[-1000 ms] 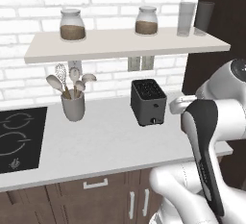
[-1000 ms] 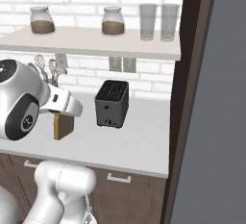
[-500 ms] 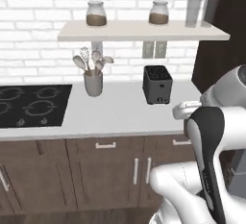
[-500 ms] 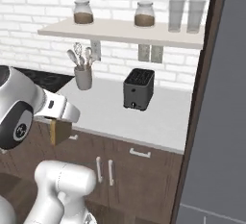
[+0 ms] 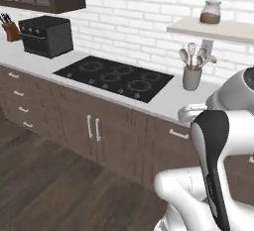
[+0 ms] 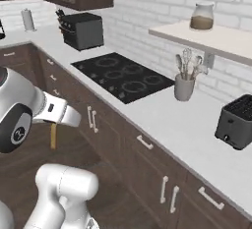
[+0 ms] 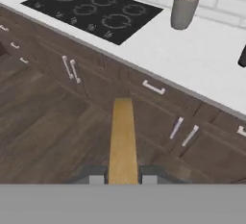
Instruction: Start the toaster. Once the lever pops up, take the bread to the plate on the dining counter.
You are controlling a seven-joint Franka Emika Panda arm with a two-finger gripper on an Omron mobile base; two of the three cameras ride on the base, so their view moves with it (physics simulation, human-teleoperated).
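Item: the bread (image 7: 122,139), golden-brown slice, seen edge-on in the hand view, hanging down from the two fingertips. Pincer (image 7: 122,180) narrowed onto it, holding it by its upper end only.

Left of pincer (hand view): dark wood floor (image 7: 43,131); cabinet fronts with pale handles.

Ahead and above pincer: black cooktop (image 7: 93,11) set in the white tabletop (image 7: 158,50); grey utensil cup (image 7: 183,11) further right.

Far right: the toaster (image 6: 237,121), black, on the wall tabletop, well apart from the pincer in the right base view. There the bread (image 6: 53,135) hangs under the arm, over open floor.

Plate and dining counter: cannot be located from here.

Hazards, as judged:
- Slice held thin-edge, near the top; a jolt of the base could swing or slip it, and a drop lands on the floor.
- Toast crumbles; tighter squeeze could break it.
- Cabinet fronts lie near the carrying path; a wide arm swing could knock the slice loose.
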